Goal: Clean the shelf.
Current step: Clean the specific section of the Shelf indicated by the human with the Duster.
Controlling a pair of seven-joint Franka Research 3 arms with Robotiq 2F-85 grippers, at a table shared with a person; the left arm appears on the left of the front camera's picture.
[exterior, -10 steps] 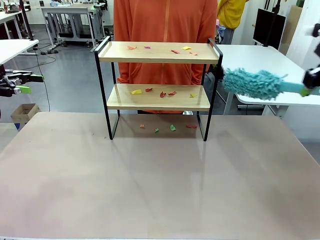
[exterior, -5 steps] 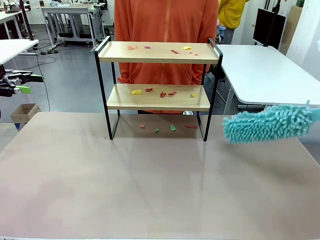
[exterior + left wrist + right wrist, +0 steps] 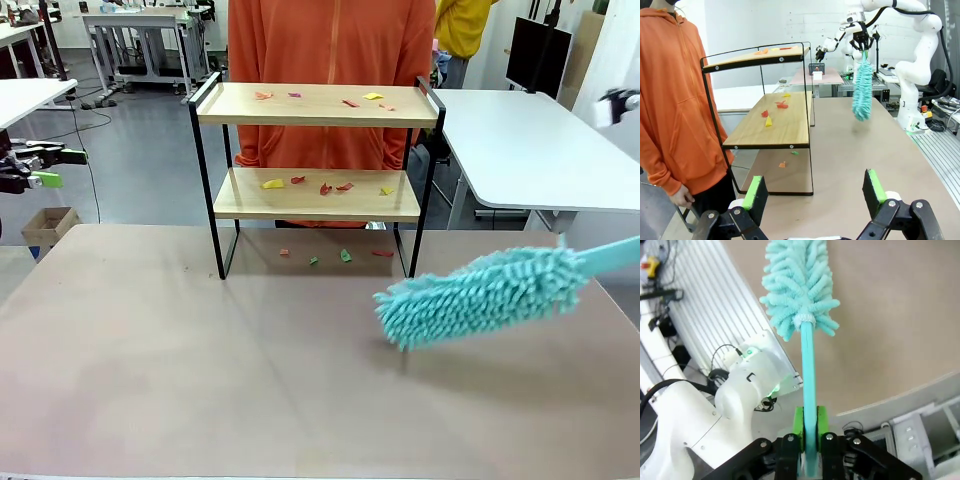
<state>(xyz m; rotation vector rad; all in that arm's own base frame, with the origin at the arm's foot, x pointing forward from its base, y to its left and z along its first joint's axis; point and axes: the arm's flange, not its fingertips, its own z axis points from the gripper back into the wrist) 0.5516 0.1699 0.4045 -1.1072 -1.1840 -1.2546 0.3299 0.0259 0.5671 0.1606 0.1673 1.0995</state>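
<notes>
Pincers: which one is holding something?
The right pincer: it is shut on the handle of the teal duster. The left pincer stands open with nothing between its fingers.

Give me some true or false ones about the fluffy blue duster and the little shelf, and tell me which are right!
1. The right tool grips the duster by its handle. True.
2. The duster touches the shelf. False: it is apart from it, over the table, to the shelf's front right.
3. Scraps lie on both boards. True.
4. The left tool holds a cloth. False: it is open and holds nothing.
5. The table under the shelf has no scraps on it. False: a few lie there.
</notes>
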